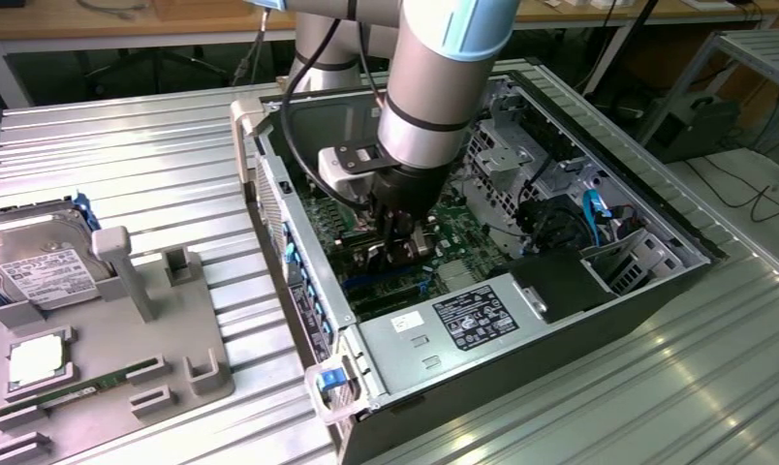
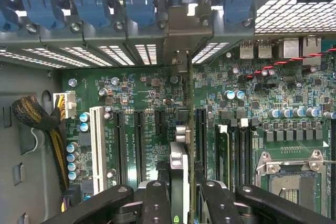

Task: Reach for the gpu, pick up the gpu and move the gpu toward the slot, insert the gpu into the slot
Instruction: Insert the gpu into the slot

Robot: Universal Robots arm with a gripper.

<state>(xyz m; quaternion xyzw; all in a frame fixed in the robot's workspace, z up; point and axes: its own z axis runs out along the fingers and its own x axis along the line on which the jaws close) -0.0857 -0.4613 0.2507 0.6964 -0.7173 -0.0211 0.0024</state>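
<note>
The claw (image 2: 178,195) is down inside the open computer case (image 1: 648,291), clamped on the gpu (image 2: 179,169). The card stands edge-on above the green motherboard (image 2: 157,98), its bracket end toward the case's rear vents, lined up over the slot so its connector edge can seat.

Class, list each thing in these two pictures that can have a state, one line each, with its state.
Black claw: shut on the card.
Dark flat gpu card with silver bracket: held on edge above the green motherboard.
Black computer case: lying on its side, panel off.
Silver hard drive: resting in the grey holder.
</note>
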